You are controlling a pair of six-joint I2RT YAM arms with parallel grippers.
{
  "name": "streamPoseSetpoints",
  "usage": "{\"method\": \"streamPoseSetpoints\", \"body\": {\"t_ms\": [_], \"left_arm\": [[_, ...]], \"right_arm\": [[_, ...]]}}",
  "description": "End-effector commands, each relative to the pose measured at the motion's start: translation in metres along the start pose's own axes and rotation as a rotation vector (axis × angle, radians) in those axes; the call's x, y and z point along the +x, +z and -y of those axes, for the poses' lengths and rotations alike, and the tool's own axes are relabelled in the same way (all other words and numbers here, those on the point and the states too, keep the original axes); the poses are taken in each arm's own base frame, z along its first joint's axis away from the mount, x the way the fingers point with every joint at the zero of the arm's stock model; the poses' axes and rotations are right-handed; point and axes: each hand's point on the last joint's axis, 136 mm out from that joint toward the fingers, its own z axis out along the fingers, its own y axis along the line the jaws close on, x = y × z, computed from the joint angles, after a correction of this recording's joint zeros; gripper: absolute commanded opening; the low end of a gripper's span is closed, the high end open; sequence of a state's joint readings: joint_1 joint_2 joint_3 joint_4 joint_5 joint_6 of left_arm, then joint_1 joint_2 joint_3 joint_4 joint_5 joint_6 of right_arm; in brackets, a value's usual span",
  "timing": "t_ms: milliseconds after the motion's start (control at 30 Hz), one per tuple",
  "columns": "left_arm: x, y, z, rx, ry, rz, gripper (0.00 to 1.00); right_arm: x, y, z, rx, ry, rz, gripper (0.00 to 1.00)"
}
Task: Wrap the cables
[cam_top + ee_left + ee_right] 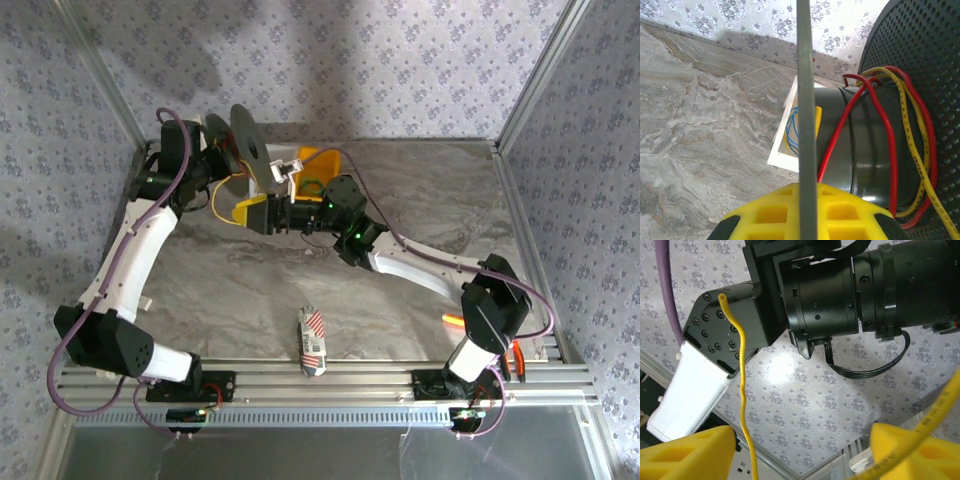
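Observation:
A black spool (246, 140) is held up at the back left, and my left gripper (225, 162) is shut on its flange. In the left wrist view the flange edge (806, 100) runs between the yellow fingers (770, 212), with my left gripper (807, 195) closed on it. Yellow cable (914, 160) and red wire (890, 150) wind round the spool core (870, 140). My right gripper (264, 212) sits just below the spool, open. A loose yellow cable (742, 390) hangs past its left finger (685, 455), and another stretch (935, 415) crosses its right finger (920, 455).
A yellow bin (322, 160) stands behind the grippers. A white sheet with blue wire (790, 135) lies on the table under the spool. A red-and-white striped packet (312, 340) lies near the front edge, and an orange item (452, 320) lies by the right arm's base.

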State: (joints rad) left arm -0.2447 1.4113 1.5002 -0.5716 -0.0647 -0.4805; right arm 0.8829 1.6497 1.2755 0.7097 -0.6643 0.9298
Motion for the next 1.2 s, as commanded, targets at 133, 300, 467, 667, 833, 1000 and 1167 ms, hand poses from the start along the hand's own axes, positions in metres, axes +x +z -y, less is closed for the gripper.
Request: {"method": "streamPoseSetpoints", "body": {"t_ms": [133, 300, 467, 667, 833, 1000, 1167], "left_arm": [[-0.029, -0.009, 0.019, 0.062, -0.012, 0.117, 0.00], [-0.035, -0.014, 0.023, 0.077, -0.014, 0.125, 0.00], [-0.057, -0.029, 0.035, 0.138, -0.014, 0.138, 0.00], [-0.087, -0.055, 0.055, 0.239, -0.007, 0.162, 0.00], [-0.088, -0.082, 0.087, 0.440, 0.021, 0.118, 0.00], [-0.036, -0.115, 0.112, 0.652, 0.228, -0.069, 0.00], [0.020, -0.143, 0.089, 0.654, 0.403, -0.174, 0.00]], "right_arm": [[-0.018, 0.003, -0.017, -0.032, -0.052, 0.058, 0.39], [-0.006, -0.001, 0.000, 0.001, -0.033, 0.033, 0.09], [0.041, -0.011, 0.035, 0.080, 0.016, -0.139, 0.00], [0.108, -0.059, 0.105, 0.262, 0.084, -0.378, 0.00], [0.100, -0.127, 0.169, 0.452, 0.157, -0.359, 0.00], [0.056, -0.190, 0.216, 0.598, 0.163, -0.328, 0.00], [0.002, -0.234, 0.247, 0.673, 0.145, -0.306, 0.00]]}}
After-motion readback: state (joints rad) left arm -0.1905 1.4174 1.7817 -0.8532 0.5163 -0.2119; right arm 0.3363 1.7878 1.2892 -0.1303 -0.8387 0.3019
